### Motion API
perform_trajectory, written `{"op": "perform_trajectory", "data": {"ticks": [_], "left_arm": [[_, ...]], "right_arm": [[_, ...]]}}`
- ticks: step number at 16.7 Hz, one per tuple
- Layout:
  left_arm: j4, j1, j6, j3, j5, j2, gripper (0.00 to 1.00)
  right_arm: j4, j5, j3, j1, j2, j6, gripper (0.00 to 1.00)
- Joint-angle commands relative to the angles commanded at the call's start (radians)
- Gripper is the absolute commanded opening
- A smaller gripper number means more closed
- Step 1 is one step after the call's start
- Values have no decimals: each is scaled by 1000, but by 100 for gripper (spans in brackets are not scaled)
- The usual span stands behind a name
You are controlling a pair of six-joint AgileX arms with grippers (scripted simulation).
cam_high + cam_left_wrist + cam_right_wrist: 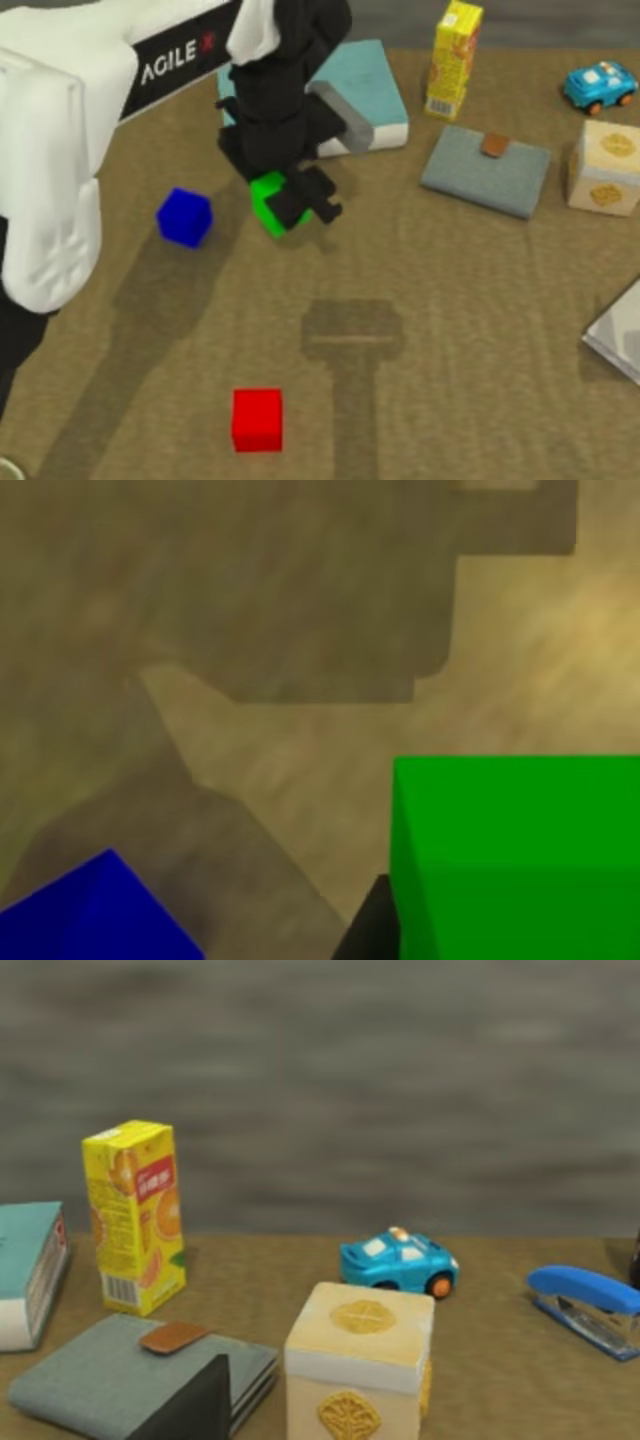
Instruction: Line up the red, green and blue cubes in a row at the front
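Now the left pincer (pixel 300 200) pinches the green cube (pixel 270 197) near desk centre, blue cube (pixel 184 216) at nine o'clock, red cube (pixel 257 419) at six; rigid, glossy, likely light, best held on flat opposite faces.

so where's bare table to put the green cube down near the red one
Bare table lies on both sides of the red cube along the front edge; the wider stretch runs right toward the grey object at the edge. The back is crowded: teal book, juice carton, wallet, cream box. The left gripper is at the green cube, beside the blue cube.
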Motion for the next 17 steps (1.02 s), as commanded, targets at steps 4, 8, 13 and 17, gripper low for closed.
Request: {"op": "perform_trajectory", "data": {"ticks": [4, 8, 13, 17], "left_arm": [[59, -111, 60, -197, -3, -140, 0], [129, -260, 141, -481, -1, -313, 0], [184, -375, 206, -643, 2, -444, 0], [182, -372, 206, -642, 2, -442, 0]], "right_arm": [[0, 0, 0, 0, 0, 0, 100], [0, 0, 0, 0, 0, 0, 100], [0, 0, 0, 0, 0, 0, 100], [0, 0, 0, 0, 0, 0, 100]]}}
